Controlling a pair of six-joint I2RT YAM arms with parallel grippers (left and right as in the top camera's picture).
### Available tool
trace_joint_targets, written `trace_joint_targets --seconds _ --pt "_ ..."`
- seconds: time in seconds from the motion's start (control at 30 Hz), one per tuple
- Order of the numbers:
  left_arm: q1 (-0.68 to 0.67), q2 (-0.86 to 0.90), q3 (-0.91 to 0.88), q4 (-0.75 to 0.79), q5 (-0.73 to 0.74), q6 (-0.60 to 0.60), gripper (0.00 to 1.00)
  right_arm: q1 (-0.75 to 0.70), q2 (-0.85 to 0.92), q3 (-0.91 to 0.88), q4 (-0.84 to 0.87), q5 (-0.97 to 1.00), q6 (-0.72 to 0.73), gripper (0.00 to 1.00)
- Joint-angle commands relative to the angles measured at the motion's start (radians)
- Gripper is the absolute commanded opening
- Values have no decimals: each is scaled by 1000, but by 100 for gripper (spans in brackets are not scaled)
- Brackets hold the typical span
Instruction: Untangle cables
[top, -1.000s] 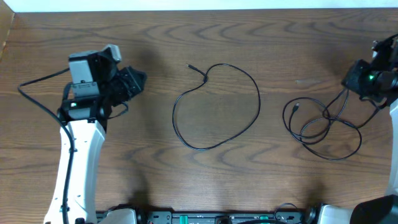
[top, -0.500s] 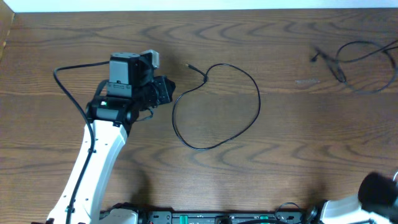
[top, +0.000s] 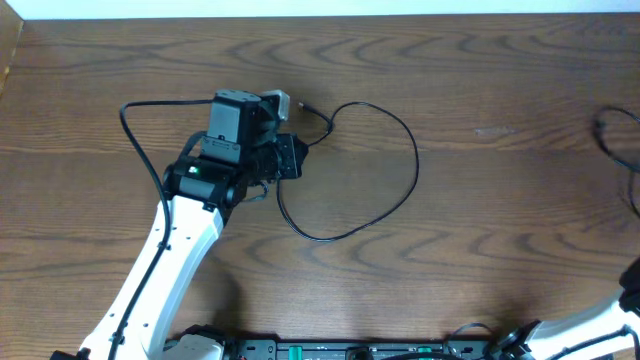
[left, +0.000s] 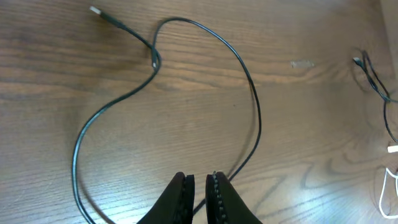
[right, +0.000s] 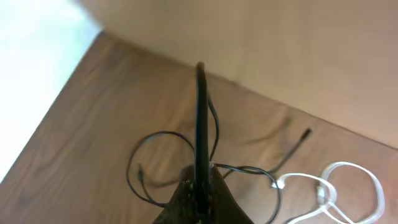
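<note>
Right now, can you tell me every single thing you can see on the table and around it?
table: 1, brown wood, under everything
big black cord: 1, black, one wide open loop in the middle of the table
second black cord: 1, black, loose loops at the table's right edge
white cord: 1, white, curled beside the second black cord
left arm: 1, white and black, reaching from the near left to the big loop's left side
right arm: 1, white, only a bit shows at the near right corner
left pincer: 1, black, shut, over the big black cord, nothing seen in it
right pincer: 1, black, shut, above the right-hand cords; whether it grips one I cannot tell
</note>
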Motion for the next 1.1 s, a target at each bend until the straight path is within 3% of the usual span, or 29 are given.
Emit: trace_joint_targets --seconds 0.0,0.57,1.07 --pt "-22 -7 9 2 -13 39 13 -53 -31 23 2 -11 32 1" --pt "-48 -7 9 3 -12 68 13 -61 223 23 -29 32 -41 1" --pt "-53 -7 9 -6 -5 68 14 -117 431 23 -88 50 -14 1"
